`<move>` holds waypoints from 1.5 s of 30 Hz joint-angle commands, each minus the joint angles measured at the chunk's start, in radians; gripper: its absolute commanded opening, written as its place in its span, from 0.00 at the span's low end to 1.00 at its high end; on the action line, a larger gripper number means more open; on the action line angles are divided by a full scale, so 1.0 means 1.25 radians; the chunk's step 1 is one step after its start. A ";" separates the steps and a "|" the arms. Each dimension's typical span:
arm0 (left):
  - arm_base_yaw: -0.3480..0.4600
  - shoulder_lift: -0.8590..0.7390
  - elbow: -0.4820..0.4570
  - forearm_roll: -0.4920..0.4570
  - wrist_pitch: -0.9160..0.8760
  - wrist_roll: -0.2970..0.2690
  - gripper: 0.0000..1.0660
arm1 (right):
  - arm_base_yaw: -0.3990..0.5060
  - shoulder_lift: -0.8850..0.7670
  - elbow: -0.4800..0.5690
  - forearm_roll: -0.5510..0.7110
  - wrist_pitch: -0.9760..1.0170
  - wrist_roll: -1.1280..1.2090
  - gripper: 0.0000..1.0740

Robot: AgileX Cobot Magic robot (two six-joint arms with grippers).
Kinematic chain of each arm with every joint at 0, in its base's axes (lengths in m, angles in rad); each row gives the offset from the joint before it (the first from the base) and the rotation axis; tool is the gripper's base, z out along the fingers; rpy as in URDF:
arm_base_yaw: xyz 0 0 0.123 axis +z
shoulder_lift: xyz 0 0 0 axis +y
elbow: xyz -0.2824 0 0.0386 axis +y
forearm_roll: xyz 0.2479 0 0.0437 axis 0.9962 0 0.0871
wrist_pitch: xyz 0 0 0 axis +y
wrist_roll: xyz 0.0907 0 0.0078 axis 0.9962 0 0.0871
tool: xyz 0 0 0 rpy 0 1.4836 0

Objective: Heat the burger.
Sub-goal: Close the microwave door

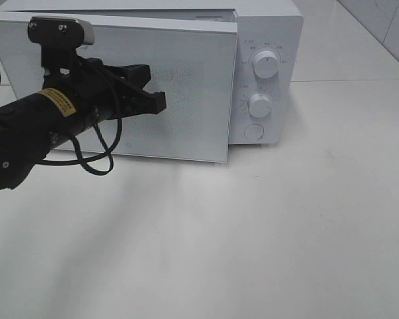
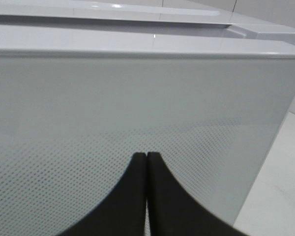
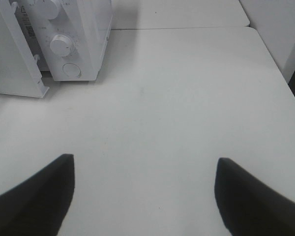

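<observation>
Nearest you, the black left gripper (image 1: 161, 101) (image 2: 146, 156), jaws pressed together, points at the white microwave's dotted door (image 1: 186, 86), which stands ajar with its free edge jutting past the round knobs (image 1: 265, 64). Rightward the white table (image 1: 306, 219) gives room. The right gripper (image 3: 145, 161) hangs wide-jawed above it. You cannot tell where the burger is.

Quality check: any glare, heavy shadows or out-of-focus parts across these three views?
Exterior high: bright, even light, a soft shadow on the table under the microwave door. Left wrist: shut left fingers dark and soft-edged; small glare spot on the microwave top. Right wrist: open right fingers are blurred silhouettes; the knob is sharp.
</observation>
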 commanded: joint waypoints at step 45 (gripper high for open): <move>-0.055 0.138 -0.262 -0.006 0.135 -0.006 0.00 | -0.006 -0.022 0.002 0.003 -0.006 0.001 0.71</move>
